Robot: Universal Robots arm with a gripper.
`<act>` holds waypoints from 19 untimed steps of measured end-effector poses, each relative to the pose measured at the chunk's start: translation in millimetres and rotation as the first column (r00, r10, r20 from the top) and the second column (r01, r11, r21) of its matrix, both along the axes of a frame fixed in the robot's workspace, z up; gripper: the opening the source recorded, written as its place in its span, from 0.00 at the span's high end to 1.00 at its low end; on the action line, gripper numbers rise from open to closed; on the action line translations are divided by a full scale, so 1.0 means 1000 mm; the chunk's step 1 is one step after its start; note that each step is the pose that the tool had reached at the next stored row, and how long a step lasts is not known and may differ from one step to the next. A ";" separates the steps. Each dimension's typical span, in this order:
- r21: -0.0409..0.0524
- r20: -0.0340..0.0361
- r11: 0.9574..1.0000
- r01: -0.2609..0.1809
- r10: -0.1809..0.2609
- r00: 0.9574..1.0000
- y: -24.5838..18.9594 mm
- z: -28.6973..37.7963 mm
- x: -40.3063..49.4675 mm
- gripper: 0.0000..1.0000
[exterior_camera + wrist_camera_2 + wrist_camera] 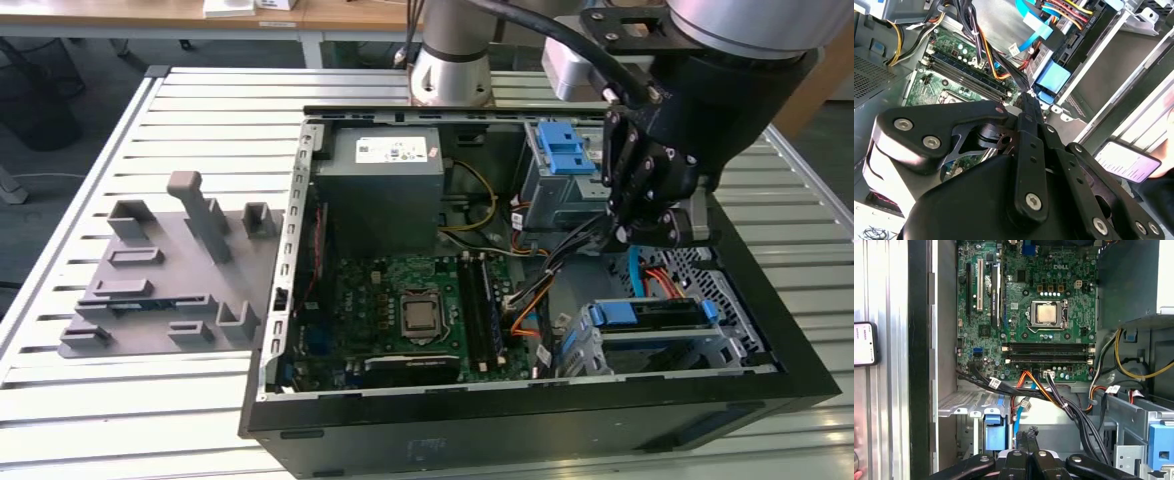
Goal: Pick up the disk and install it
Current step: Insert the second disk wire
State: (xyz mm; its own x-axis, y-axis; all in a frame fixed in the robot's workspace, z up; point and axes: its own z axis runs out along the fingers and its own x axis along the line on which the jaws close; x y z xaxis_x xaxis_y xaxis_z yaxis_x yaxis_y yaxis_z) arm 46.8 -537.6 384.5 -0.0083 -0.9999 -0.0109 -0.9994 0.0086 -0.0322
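While hanging over the open computer case point(287, 300), my claw point(654, 235) looks clenched, fingers together, gripping nothing. Disk point(654, 315) sits in its bay by the case's front edge, blue bracket showing, label hidden. Cables point(1054, 395) partly cover the motherboard point(1024, 315).
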 end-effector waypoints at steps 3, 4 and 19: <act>0.000 0.000 1.000 0.000 0.000 1.000 0.0000 0.0000 0.0011 0.89; 0.000 0.000 1.000 0.000 0.000 1.000 0.0000 0.0000 0.0014 0.89; 0.000 0.000 1.000 0.000 0.000 1.000 0.0000 -0.0001 0.0156 0.89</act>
